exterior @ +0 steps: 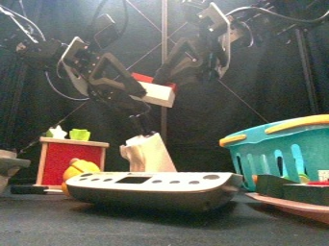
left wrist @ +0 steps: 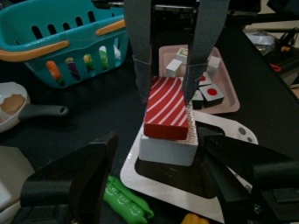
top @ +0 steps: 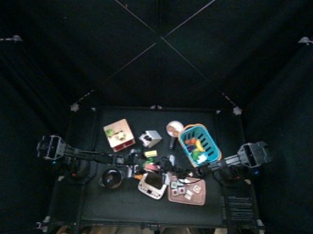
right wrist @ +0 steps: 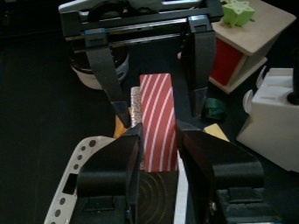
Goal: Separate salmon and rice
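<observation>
My left gripper stood released, jaws wide at nine and three o'clock beside the white rice. My right gripper clenched the striped salmon at midair; I needed a firm rice pinch before pulling apart.

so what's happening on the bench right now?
Both arms are up over the cluttered table. The right claw is shut on the toy sushi, red-striped salmon on a white rice block, held in the air. The left claw is wide open, jaws either side of the sushi. The two parts are not yet separated.
</observation>
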`<state>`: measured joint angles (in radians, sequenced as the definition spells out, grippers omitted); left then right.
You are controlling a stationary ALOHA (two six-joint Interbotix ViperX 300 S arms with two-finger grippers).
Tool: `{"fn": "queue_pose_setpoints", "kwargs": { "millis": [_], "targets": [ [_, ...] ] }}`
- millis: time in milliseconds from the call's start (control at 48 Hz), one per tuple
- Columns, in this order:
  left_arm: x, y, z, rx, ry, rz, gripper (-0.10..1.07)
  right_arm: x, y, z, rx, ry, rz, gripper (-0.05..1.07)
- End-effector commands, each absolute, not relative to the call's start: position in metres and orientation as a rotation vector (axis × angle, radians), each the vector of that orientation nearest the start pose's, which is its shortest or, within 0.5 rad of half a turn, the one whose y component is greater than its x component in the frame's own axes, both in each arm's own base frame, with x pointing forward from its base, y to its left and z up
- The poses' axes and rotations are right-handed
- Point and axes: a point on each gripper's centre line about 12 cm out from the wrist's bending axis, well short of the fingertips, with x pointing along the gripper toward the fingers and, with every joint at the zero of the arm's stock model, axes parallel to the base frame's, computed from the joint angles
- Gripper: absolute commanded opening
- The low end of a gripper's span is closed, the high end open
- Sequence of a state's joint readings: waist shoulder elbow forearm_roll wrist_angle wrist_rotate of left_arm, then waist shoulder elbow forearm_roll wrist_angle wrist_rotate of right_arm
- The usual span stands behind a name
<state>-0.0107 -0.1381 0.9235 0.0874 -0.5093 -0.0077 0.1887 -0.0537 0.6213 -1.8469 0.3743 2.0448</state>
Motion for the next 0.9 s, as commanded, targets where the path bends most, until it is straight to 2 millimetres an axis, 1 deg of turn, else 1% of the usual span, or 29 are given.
{"fn": "queue_pose_setpoints", "kwargs": {
  "millis": [0,188,354,458,729,833,875],
  "targets": [
    [0.3489,-0.0099,0.1977,0.071,0.227,-0.069,0.98,0.3998,0.0333,0.2344,0.057,0.387,-0.205,0.62],
    [0.3491,-0.0102,0.1954,0.072,0.231,-0.071,0.98,0.3995,0.0326,0.2338,0.057,0.389,-0.207,0.62],
    [0.3491,-0.0102,0.1928,0.073,0.239,-0.071,0.92,0.3996,0.0318,0.2339,0.057,0.388,-0.209,0.62],
    [0.3492,-0.0103,0.1931,0.074,0.236,-0.072,0.84,0.3999,0.0314,0.2343,0.060,0.388,-0.210,0.62],
    [0.3493,-0.0103,0.1935,0.073,0.227,-0.072,0.55,0.4002,0.0313,0.2331,0.060,0.390,-0.212,0.62],
    [0.3488,-0.0103,0.1935,0.073,0.227,-0.072,0.49,0.4004,0.0315,0.2324,0.060,0.392,-0.211,0.62],
    [0.3489,-0.0104,0.1930,0.074,0.228,-0.073,0.48,0.4004,0.0315,0.2324,0.060,0.392,-0.211,0.62]
  ]
}}
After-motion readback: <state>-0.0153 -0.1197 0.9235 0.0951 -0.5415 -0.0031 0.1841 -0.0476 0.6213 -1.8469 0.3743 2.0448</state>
